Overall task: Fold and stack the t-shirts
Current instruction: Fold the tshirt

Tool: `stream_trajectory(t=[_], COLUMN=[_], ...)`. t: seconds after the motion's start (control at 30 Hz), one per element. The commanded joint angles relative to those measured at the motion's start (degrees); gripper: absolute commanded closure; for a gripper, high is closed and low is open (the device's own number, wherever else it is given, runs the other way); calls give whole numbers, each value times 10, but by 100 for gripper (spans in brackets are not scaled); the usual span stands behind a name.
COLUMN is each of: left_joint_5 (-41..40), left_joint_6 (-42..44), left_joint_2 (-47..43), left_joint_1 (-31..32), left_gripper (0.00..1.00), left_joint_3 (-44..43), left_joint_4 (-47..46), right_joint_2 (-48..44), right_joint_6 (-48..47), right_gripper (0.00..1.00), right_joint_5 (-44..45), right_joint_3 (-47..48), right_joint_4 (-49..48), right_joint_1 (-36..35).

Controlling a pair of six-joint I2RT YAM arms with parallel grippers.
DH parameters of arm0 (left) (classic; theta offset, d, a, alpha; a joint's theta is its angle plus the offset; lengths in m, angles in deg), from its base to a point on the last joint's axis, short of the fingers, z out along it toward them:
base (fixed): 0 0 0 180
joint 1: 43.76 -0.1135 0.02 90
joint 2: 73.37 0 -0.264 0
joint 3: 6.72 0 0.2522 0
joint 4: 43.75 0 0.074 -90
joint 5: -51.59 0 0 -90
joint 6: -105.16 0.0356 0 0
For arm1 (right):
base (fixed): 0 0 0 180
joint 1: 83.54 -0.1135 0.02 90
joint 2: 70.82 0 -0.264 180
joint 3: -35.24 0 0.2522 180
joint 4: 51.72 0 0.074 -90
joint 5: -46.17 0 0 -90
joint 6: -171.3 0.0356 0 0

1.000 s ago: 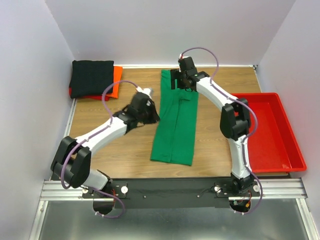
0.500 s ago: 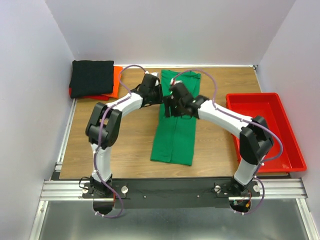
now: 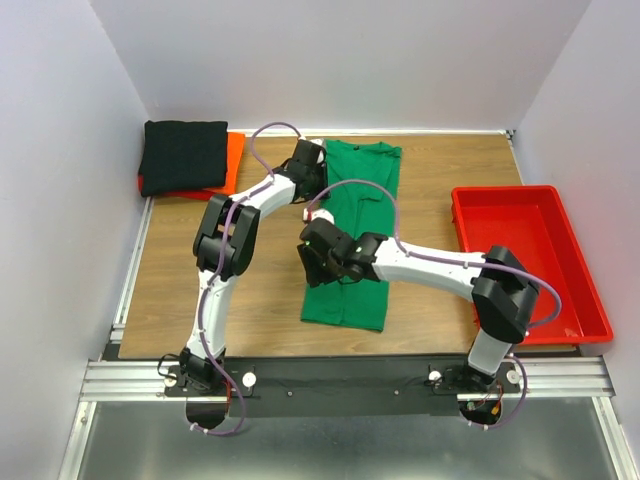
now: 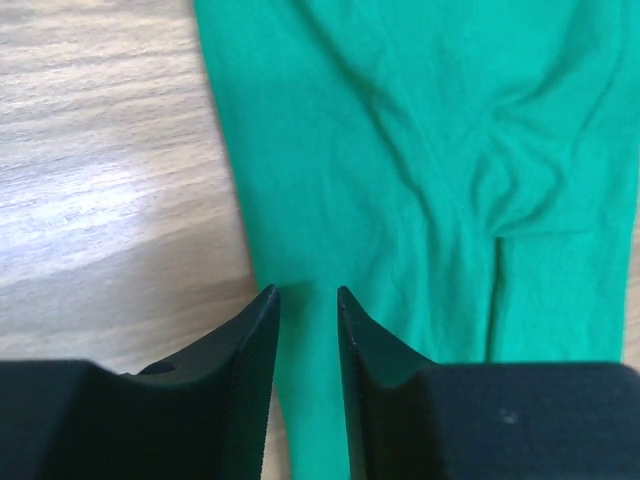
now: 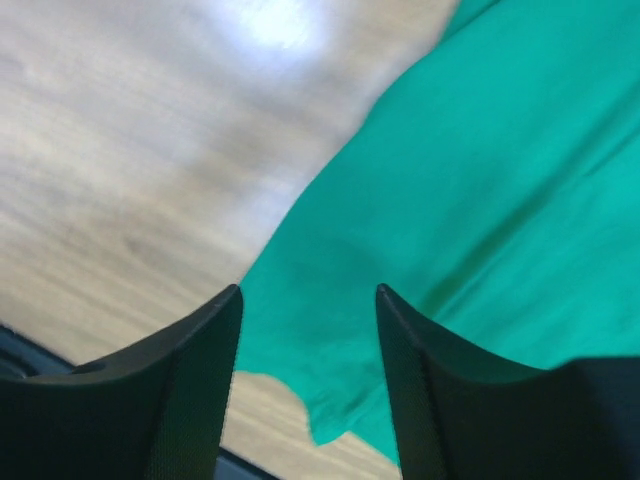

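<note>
The green t-shirt lies folded lengthwise as a long strip down the middle of the table. My left gripper hovers at its far left edge; in the left wrist view the jaws stand slightly apart over the green cloth, holding nothing. My right gripper is over the shirt's near left edge; in the right wrist view it is wide open above the cloth near a bottom corner. The folded black t-shirt lies on the orange-red t-shirt at the back left.
A rigid red plastic tray stands at the right side of the wooden table. White walls close in the left, back and right. The black-and-orange stack sits close to my left arm's elbow.
My left gripper moved a short way from near the table's middle to the green shirt's far left edge. My right gripper moved from the shirt's far end down to its near left edge.
</note>
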Motion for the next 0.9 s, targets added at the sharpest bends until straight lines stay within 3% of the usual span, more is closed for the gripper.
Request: stream_trajectory(t=[0.0,0.23,0.33,0.63,0.87], left_joint_5=[-3,9,11,15,17], left_joint_6=[17,18,18,15,15], left_joint_2=[28,44,48,55,57], left_joint_1=[-5,-6,-6,-6,-6], left_gripper=[67,74,77,91,100], left_joint_3=[-12,-17,-17,-13,-13], left_joint_4=[16,11,6,1,-1], right_joint_2=[14,55,67,97,94], right_joint_6=[29,38,45,53,57], right_gripper=[41,47,55,59,88], right_joint_5=[29,47,48,53,53], right_joint_3=[-7,-3,-9,-9,-16], right_joint_4=[-14,-16,-16,-16,-15], right_joint_1=[-38,-86,-95,-120,-126])
